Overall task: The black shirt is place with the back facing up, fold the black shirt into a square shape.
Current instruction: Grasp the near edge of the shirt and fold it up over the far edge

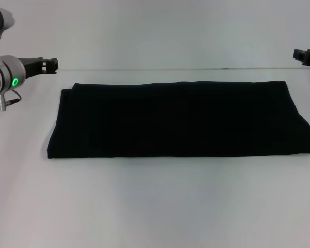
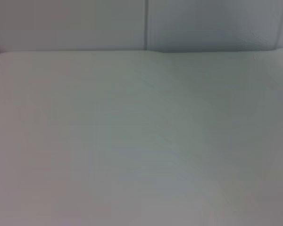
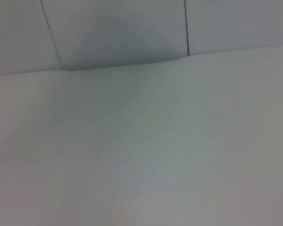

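The black shirt [image 1: 181, 120] lies flat on the white table [image 1: 155, 206], folded into a long horizontal band that spans most of the table's width. My left gripper [image 1: 47, 64] is raised at the far left, beyond the shirt's back left corner and apart from it. Only the tip of my right gripper [image 1: 306, 55] shows at the far right edge, above and behind the shirt's right end. Neither touches the fabric. Both wrist views hold only bare white table and wall.
The table's back edge [image 1: 155, 68] meets a pale wall just behind the shirt. Bare white tabletop stretches in front of the shirt toward me.
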### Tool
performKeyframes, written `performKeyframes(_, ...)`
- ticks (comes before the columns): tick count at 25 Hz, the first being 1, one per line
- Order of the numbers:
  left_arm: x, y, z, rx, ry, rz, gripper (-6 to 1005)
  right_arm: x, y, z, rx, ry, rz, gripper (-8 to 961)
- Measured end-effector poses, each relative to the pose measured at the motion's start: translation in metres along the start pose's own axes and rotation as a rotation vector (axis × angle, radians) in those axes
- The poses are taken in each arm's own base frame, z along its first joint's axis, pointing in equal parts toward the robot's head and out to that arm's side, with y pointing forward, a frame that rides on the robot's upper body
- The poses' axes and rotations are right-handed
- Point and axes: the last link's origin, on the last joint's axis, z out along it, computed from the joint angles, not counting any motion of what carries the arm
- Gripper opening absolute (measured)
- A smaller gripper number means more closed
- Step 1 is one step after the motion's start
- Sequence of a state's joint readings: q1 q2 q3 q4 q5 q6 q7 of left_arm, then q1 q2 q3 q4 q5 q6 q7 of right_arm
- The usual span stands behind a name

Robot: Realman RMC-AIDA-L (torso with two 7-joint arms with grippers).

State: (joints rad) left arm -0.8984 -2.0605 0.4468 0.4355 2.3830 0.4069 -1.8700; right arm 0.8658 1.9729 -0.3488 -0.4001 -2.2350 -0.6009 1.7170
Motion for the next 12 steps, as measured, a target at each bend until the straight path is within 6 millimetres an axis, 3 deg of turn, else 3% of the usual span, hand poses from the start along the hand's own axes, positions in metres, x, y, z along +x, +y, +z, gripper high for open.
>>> performKeyframes(6, -0.005, -0.009, -0.014, -0.109, -0.03, -0.149, 371, 0.001, -0.011, -0.015, -0.093, 0.023, 0.058, 436)
performKeyframes(8, -0.007, -0.011, -0.028, -0.209, -0.063, -0.2, 427, 0.005, -0.016, -0.026, -0.164, 0.049, 0.105, 532)
performKeyframes(12, -0.012, -0.008, -0.06, -0.41, -0.126, -0.25, 583, 0.017, -0.019, -0.051, -0.309, 0.1, 0.168, 621)
